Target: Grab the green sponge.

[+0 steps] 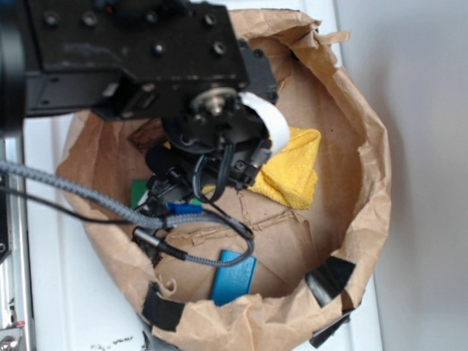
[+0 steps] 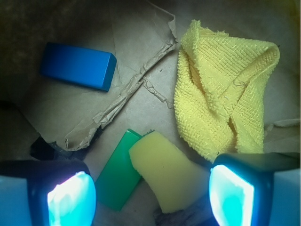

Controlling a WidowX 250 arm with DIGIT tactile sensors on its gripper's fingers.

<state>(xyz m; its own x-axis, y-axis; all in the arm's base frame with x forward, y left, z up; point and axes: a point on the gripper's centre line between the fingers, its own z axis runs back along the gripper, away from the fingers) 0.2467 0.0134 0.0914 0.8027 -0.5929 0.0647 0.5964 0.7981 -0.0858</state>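
Hovering, my gripper (image 2: pixel 150 195) jaws wide, straddling flat bright-green rectangular sponge (image 2: pixel 117 170); thick curved yellow sponge (image 2: pixel 164 174) overlaps, crowding grasp.

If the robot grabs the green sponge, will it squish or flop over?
Probably squish. The green sponge looks like a flat block with sharp, straight edges, but it's a soft sponge, so it should give when squeezed. It may drag the yellow sponge lying against it. Being flat, it shouldn't roll.
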